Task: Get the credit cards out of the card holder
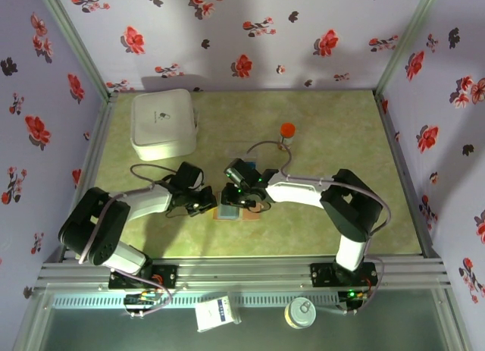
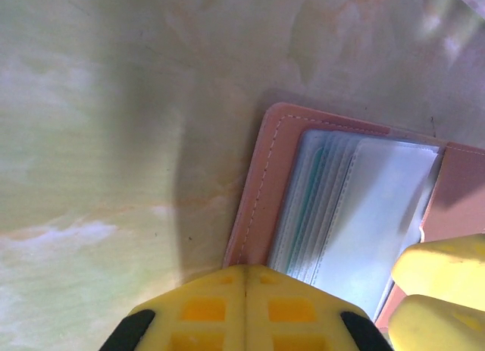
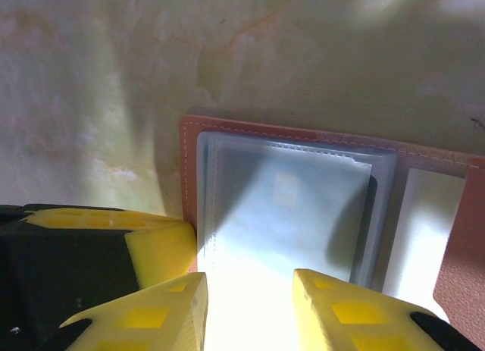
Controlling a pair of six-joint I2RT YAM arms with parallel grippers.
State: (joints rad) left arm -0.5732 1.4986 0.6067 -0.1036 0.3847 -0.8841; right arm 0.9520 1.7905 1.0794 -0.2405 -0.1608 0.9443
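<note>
Where: the card holder (image 1: 229,213) lies open on the table (image 1: 341,139) between our two arms, both grippers down at it
Left gripper (image 2: 246,283): fingers pressed together on nothing, tip at the holder's brown edge, apparently pinning it
Right gripper (image 3: 250,290): fingers spread astride the clear sleeves, nothing pinched yet
In the holder: the credit cards (image 2: 312,195) tucked in stacked sleeves, teal edges showing
Doing it well: we would pin the leather, nip one card's edge rather than its sleeve, and draw it along the pocket
White box (image 1: 163,125): lid on, contents hidden
</note>
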